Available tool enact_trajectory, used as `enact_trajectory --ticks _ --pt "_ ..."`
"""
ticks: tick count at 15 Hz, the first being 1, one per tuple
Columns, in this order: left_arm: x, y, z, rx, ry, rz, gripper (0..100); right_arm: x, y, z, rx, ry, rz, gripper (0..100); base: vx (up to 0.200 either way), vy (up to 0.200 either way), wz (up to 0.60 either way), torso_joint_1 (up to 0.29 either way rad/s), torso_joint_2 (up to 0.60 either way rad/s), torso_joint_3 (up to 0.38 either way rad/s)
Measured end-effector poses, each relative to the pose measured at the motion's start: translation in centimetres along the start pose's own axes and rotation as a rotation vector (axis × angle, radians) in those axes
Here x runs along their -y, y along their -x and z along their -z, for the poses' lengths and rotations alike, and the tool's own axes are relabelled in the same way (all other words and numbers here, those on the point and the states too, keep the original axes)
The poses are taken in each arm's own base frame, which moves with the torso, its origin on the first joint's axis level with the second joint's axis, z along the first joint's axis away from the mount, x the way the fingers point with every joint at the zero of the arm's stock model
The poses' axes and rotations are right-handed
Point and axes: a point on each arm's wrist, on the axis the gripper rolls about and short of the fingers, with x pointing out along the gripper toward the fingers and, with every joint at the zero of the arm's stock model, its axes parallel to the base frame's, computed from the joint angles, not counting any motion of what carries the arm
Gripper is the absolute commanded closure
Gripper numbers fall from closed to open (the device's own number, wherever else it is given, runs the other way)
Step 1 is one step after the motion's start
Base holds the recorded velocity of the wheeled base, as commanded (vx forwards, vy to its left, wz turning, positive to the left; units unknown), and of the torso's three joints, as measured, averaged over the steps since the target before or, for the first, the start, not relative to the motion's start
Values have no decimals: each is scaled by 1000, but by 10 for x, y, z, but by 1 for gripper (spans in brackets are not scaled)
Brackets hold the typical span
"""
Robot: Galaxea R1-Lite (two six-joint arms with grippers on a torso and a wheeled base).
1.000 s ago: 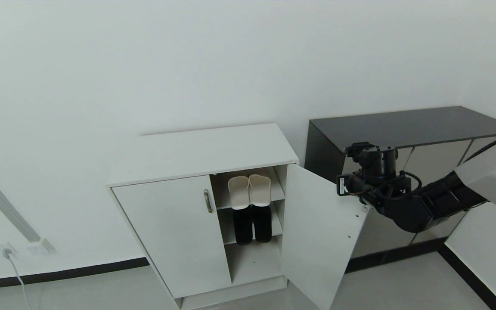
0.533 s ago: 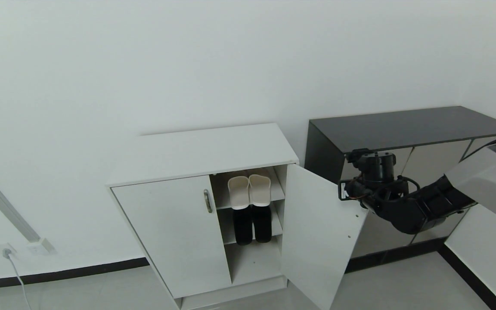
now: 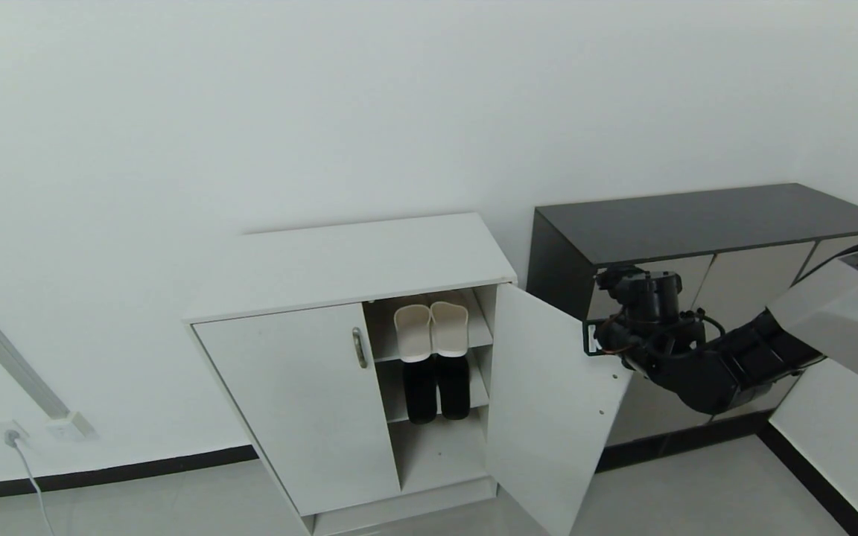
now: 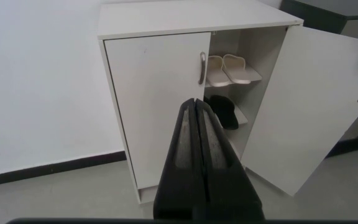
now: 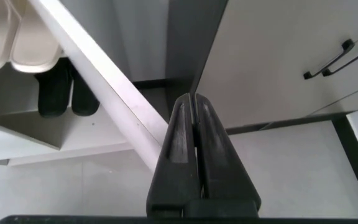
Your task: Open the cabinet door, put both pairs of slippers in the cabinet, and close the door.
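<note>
Left end effector (image 4: 196, 104) has its fingers pressed flat together with nothing between them. It's out in front of the cabinet (image 3: 347, 260), pointing at the closed left door (image 3: 302, 402).

Going across the head view: there's a wall socket (image 3: 10, 434) with a cable hanging off it in the lower left of the frame. The white cabinet is in the middle, standing on the floor against the wall. Its left door is shut, with a small metal handle (image 3: 359, 348) at the inner edge. The right half is open, so you can see the shelves. The cream slippers (image 3: 431, 330) are side by side on the upper shelf, and the black slippers (image 3: 436, 387) are side by side on the shelf right below them. So both pairs are inside. The right door (image 3: 548, 402) is swung wide open toward the right of the frame.

The right end effector (image 3: 591, 339) is at that door's free edge, up near the top corner. Its fingers are closed against each other and not gripping anything. I can't tell if it's actually touching the door. Behind it, at the right of the frame, is a black sideboard (image 3: 697, 216) against the wall.
</note>
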Motion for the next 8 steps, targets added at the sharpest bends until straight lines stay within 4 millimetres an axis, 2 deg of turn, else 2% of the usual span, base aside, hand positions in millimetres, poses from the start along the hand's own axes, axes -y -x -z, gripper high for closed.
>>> enact_trajectory --ticks 4,8 --pt "0 0 0 0 0 0 100 -18 19 7 -21 10 -54 100 0 0 0 0 0 0" --pt "0 0 0 0 0 0 100 -52 48 15 -34 7 -152 100 0 0 0 0 0 0"
